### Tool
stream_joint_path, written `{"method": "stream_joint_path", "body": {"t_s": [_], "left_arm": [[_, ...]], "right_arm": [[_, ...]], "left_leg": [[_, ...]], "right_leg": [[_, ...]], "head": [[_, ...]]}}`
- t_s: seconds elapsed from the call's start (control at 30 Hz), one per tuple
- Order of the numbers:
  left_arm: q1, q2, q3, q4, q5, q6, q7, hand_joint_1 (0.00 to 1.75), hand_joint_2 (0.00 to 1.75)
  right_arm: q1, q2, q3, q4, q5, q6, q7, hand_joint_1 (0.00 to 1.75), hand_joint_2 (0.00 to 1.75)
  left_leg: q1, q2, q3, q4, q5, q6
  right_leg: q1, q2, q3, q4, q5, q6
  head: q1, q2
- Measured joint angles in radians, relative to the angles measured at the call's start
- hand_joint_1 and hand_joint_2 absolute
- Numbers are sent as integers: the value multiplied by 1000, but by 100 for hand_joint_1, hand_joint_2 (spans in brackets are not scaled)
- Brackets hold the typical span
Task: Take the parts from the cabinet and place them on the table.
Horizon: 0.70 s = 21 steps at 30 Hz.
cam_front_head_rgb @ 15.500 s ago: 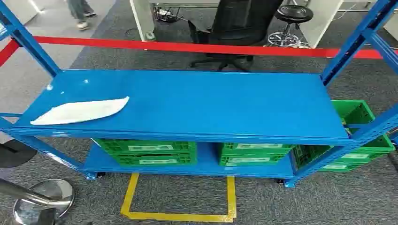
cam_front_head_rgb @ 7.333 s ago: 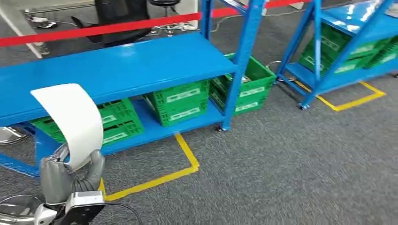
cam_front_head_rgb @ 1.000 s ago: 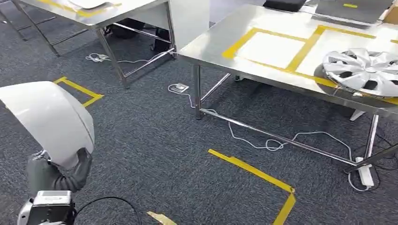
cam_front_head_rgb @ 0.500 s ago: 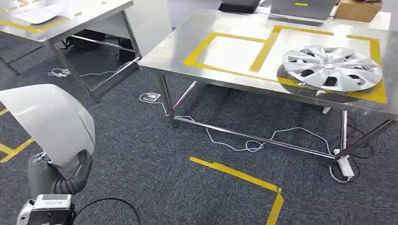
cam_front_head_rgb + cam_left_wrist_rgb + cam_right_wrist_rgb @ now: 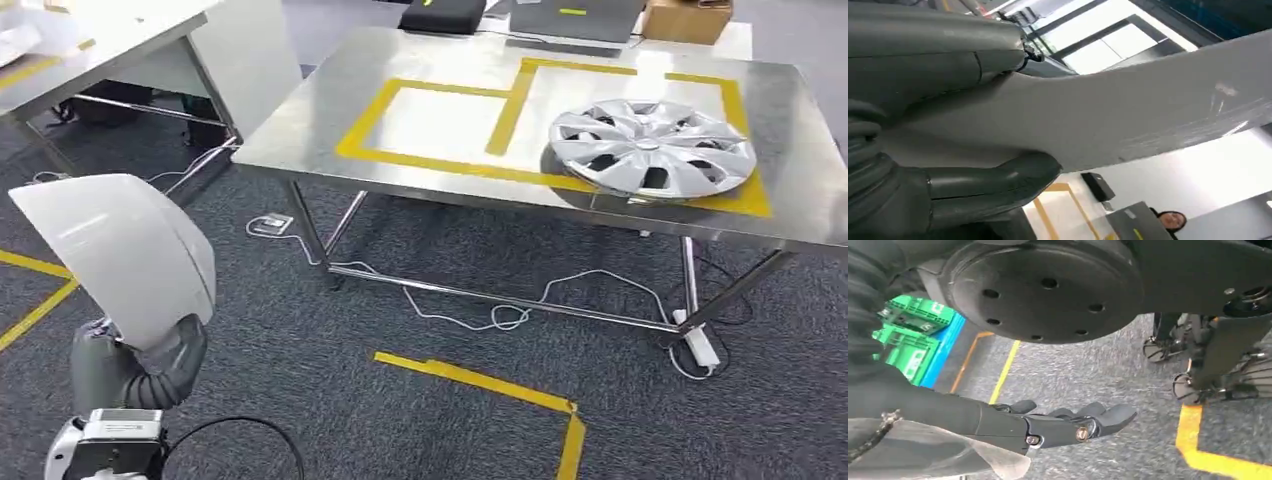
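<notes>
My left hand (image 5: 135,365) grips the lower end of a curved white panel part (image 5: 125,250), which stands upright above it at the lower left of the head view. Close up in the left wrist view, the grey thumb and fingers (image 5: 973,185) clamp the white panel (image 5: 1128,115). Ahead stands a steel table (image 5: 330,120) marked with yellow tape boxes, and a silver wheel cover (image 5: 650,145) lies in the right box. My right hand (image 5: 1068,425) hangs over the carpet with its fingers stretched out and nothing in them.
White cables (image 5: 480,305) and a power strip (image 5: 700,345) lie on the carpet under the table. Yellow tape lines (image 5: 480,380) mark the floor in front. A second steel table (image 5: 90,50) stands at the far left. A cardboard box (image 5: 690,18) and laptops sit at the table's far edge.
The camera has turned and come closer: the steel table with the wheel cover has shifted left and nearer. My left hand still holds the white panel the same way.
</notes>
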Motion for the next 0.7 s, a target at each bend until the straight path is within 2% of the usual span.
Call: {"method": "stream_joint_path", "body": {"t_s": [0.03,0.07,0.1,0.13,0.17,0.2,0.23,0.27,0.3,0.33,0.37,0.4,0.43,0.47,0.5,0.53,0.57,0.6,0.63,0.67,0.7], "left_arm": [[-5,0,-1,0,0,0,4,175,175],[-8,0,-2,2,0,-1,6,175,175],[-13,0,-3,2,2,0,8,175,175],[-18,0,-3,3,2,-1,12,175,175],[-23,0,-3,4,2,-1,12,175,175],[-25,0,-3,6,2,-1,13,175,175],[-25,0,-3,8,2,-1,14,175,175],[-25,0,-3,11,3,-1,14,175,175],[-25,0,-3,13,3,-1,15,175,175],[-26,0,-3,16,3,-1,15,175,175],[-26,0,-3,18,3,-2,17,175,175],[-29,0,-3,20,5,-2,20,175,175],[-33,0,-3,22,8,-2,24,175,175],[-36,0,-3,25,8,-3,26,175,175],[-38,1,-3,30,8,-4,28,175,175],[-40,0,-3,32,9,-5,34,175,175],[-46,1,-2,36,7,-5,37,175,175],[-56,1,-2,39,7,-5,39,175,175],[-65,-2,-2,43,3,-5,40,175,175],[-72,-2,-2,48,1,-5,44,175,175],[-79,-2,-2,52,-1,-5,45,175,175]], "right_arm": [[1,0,0,0,0,2,3,0,175],[2,0,2,0,1,2,3,0,175],[2,0,5,0,1,3,3,0,175],[0,0,7,0,2,4,3,0,175],[-2,-2,8,0,2,3,3,0,175],[-4,-2,8,0,3,4,3,0,175],[-5,-2,9,0,3,4,0,0,175],[-4,-2,11,0,3,5,0,0,175],[-4,-2,13,0,3,5,0,0,175],[-3,-2,15,0,3,5,5,0,175],[-2,-2,16,0,4,5,5,0,175],[-2,-2,19,0,5,5,5,0,175],[-2,-2,24,0,6,6,5,0,175],[-1,1,25,-2,6,6,5,0,175],[-1,1,27,-3,8,7,5,0,175],[-5,1,30,-3,8,8,2,0,175],[-6,2,32,-3,10,10,7,0,175],[-5,1,34,-3,11,11,10,0,175],[-7,0,34,-3,12,11,10,0,175],[-8,-1,39,-4,13,10,20,0,175],[-14,-1,41,-4,13,11,20,0,175]], "left_leg": [[-1,3,9,-4,-7,-7],[0,2,23,6,-1,-12],[2,1,31,11,-5,-16],[4,-12,30,31,-6,-19],[6,-30,4,86,-9,-24],[9,-39,-42,160,-21,-29],[10,-42,-89,228,-50,-32],[10,-43,-133,278,-94,-34],[10,-43,-160,294,-128,-34],[9,-43,-174,281,-139,-32],[8,-44,-174,243,-121,-27],[5,-44,-169,190,-75,-20],[-1,-47,-163,112,21,-4],[-11,-51,-168,60,111,11],[-21,-65,-178,71,71,16],[-21,-76,-167,62,75,23],[-18,-78,-159,45,89,27],[-16,-78,-146,44,94,32],[-6,-78,-124,34,98,32],[-6,-77,-109,29,93,34],[-5,-78,-104,27,87,38]], "right_leg": [[1,3,15,-1,14,-9],[1,8,10,-4,10,-17],[-5,17,38,-5,9,-23],[-7,16,52,-11,5,-29],[-8,20,63,-13,2,-34],[-9,24,68,-14,-2,-38],[-8,30,73,-15,-9,-41],[-8,36,81,-15,-18,-41],[-7,42,91,-15,-26,-40],[-6,48,106,-15,-38,-40],[-6,53,121,-15,-49,-40],[-4,56,136,-15,-59,-39],[-2,57,150,-16,-72,-35],[-3,59,147,-16,-81,-32],[0,68,163,-13,-91,-24],[2,63,161,-20,-108,-18],[4,64,185,-5,-98,-14],[5,63,188,-5,-90,-8],[6,62,179,9,-98,-5],[7,53,167,44,-100,1],[3,50,125,106,-111,6]], "head": [[-3,0],[-1,0],[-2,0],[-2,0],[-10,0],[-8,0],[-11,0],[-11,0],[-13,0],[-13,0],[-13,0],[-16,0],[-18,0],[-18,0],[-18,0],[-16,0],[-18,0],[-17,0],[-19,0],[-14,0],[-10,0]]}}
